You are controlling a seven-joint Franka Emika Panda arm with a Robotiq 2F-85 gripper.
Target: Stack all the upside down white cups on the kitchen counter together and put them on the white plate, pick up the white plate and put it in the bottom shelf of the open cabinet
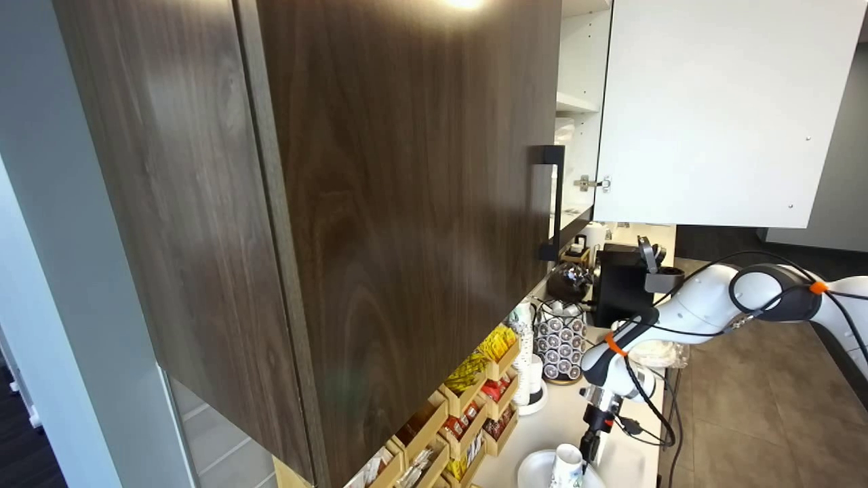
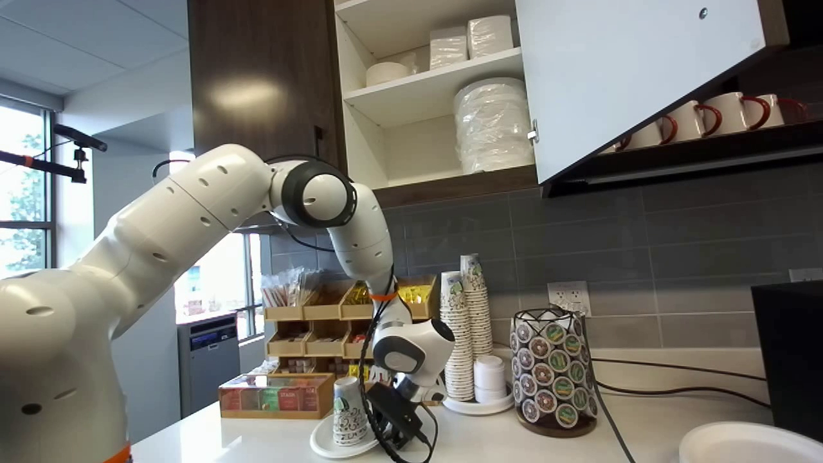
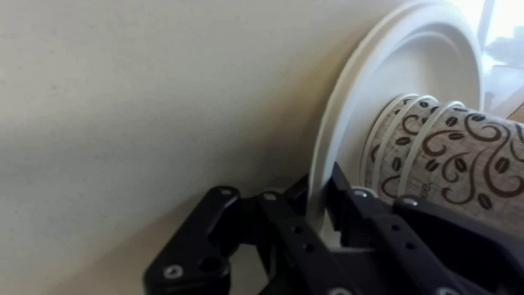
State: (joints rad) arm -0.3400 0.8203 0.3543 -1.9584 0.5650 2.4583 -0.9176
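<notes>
Cups (image 3: 466,164) are wearing dark brown swirls, coffee-bean print over mottled off-white; rims (image 3: 417,147) are showing white. Plate (image 3: 425,61) is showing plain white, counter (image 2: 488,437) pale white. Gripper (image 3: 319,184) is showing black; arm (image 2: 193,193) is showing white with orange bands (image 2: 384,297). Open cabinet (image 2: 411,151) is showing white inside, closed door (image 1: 407,203) beside it dark brown wood grain.

**You Are Getting Daylight**

In an exterior view, you are facing a dark gray tiled wall (image 2: 578,231) with a white outlet (image 2: 568,291). A tall window (image 2: 19,206) is glowing with green foliage (image 2: 29,247) outside; another window (image 2: 212,276) is shining behind a gray unit (image 2: 209,373). Pale ceiling panels (image 2: 90,32) are spanning overhead. In an exterior view, brown floor tiles (image 1: 766,407) are showing.
</notes>
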